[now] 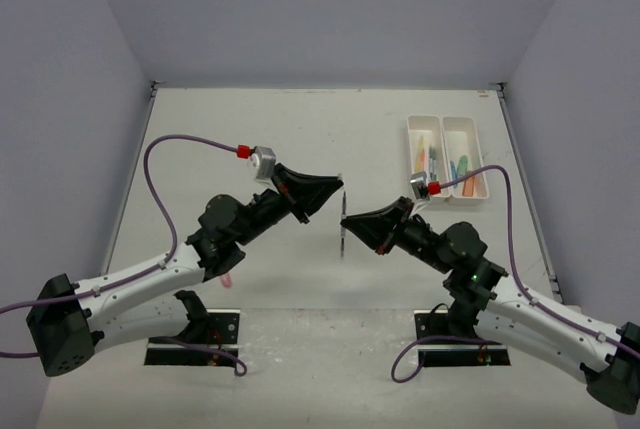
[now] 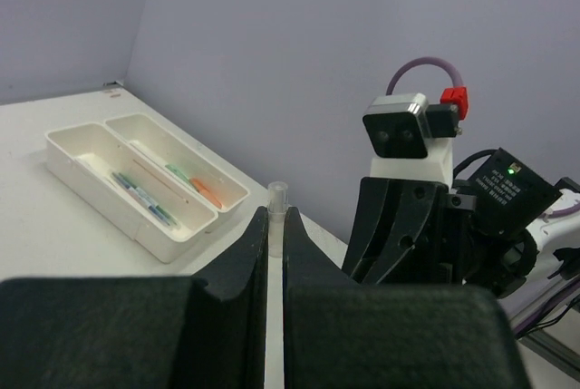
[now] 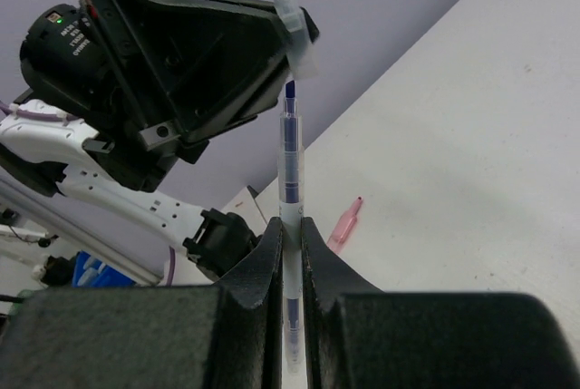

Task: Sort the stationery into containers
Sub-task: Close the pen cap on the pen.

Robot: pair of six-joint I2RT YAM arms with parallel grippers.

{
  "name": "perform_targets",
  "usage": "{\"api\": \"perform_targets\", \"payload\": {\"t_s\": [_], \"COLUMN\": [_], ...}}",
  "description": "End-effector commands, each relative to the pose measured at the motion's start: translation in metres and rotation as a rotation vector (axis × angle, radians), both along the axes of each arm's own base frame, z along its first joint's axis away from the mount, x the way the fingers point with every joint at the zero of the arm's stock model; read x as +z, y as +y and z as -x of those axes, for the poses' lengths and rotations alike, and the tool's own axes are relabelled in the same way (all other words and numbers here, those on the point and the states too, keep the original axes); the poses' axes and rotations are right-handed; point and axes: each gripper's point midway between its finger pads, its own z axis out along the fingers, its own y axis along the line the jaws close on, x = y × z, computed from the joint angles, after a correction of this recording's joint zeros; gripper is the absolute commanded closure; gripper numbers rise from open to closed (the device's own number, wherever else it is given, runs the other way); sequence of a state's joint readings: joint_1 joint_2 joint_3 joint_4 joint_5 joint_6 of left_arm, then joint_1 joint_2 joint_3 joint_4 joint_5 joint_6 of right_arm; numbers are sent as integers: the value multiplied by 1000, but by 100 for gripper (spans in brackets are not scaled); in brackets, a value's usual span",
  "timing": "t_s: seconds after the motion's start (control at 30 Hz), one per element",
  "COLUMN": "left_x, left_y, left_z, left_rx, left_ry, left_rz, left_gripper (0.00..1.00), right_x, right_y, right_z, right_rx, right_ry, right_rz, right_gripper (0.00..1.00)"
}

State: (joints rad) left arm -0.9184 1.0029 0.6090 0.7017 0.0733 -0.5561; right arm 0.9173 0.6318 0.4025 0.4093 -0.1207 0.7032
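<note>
A thin blue pen with a clear barrel stands upright, and my right gripper is shut on its lower part. The same pen hangs above the middle of the table. My left gripper is shut on a clear pen cap, which sits just over the pen's blue tip. In the top view the left gripper meets the right gripper nose to nose. The two white containers lie side by side at the far right, with several coloured pens and markers inside.
A small pink piece of stationery lies loose on the table near the left arm. The trays show behind my left fingers. Grey walls close in the table on three sides.
</note>
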Motion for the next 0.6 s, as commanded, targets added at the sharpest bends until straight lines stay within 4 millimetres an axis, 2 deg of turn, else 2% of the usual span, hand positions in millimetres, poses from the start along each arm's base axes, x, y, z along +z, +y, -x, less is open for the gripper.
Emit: {"api": "perform_targets", "payload": {"t_s": [0.0, 0.2, 0.47, 0.57], "left_x": [21, 27, 38, 36], "left_y": [-3, -5, 0, -1], "left_z": [1, 2, 0, 3], "left_rx": [-12, -25, -2, -15], "left_ry": [-59, -59, -64, -60], "left_rz": [45, 60, 65, 66], "left_gripper": [100, 100, 100, 100], "right_x": [23, 21, 7, 15], "right_y": [-4, -5, -4, -5], "right_z": [-1, -4, -7, -8], "right_rx": [-24, -36, -49, -55], "right_ry": [-77, -69, -37, -46], "right_rz": [-12, 5, 33, 30], "right_gripper": [100, 100, 100, 100]}}
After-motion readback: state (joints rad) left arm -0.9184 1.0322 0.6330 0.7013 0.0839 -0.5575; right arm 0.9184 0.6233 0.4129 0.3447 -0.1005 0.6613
